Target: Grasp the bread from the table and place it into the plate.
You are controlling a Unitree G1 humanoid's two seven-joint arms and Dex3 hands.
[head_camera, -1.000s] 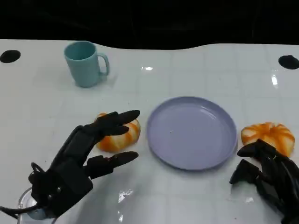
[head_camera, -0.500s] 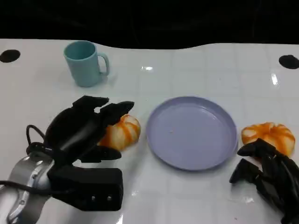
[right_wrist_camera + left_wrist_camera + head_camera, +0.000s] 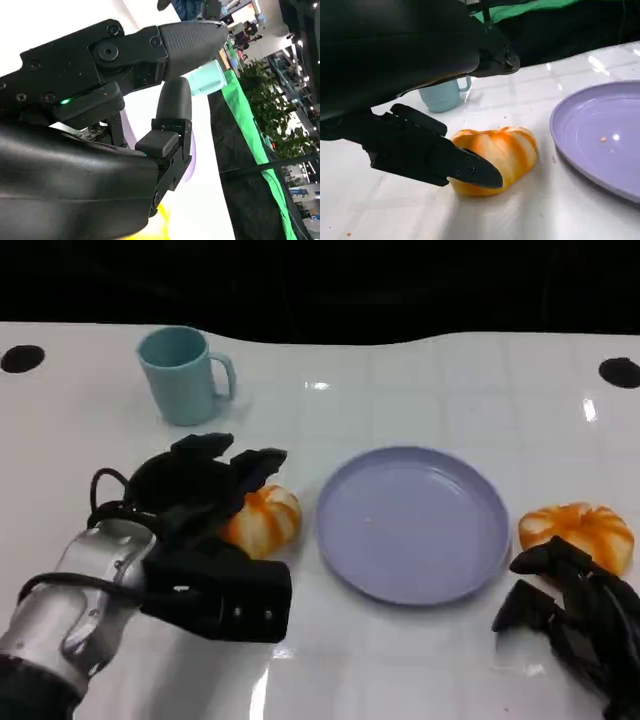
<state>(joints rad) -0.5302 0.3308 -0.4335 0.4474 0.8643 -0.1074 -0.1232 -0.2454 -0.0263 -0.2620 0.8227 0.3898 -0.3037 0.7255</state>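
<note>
I see my left robot hand (image 3: 200, 490) reaching forward off the silver forearm (image 3: 85, 595), its fingers (image 3: 465, 167) spread open; whether they are closing on anything I cannot tell. My right robot hand (image 3: 570, 605) sits low on its side, fingers (image 3: 535, 560) bent inward, holding nothing.

Bright overhead light washes the glossy white table (image 3: 420, 390), leaving small glare spots along its far side and near front edge. Beyond the table the background is black. The wrist views show the nearby black fingers (image 3: 435, 155) fairly sharply.
</note>
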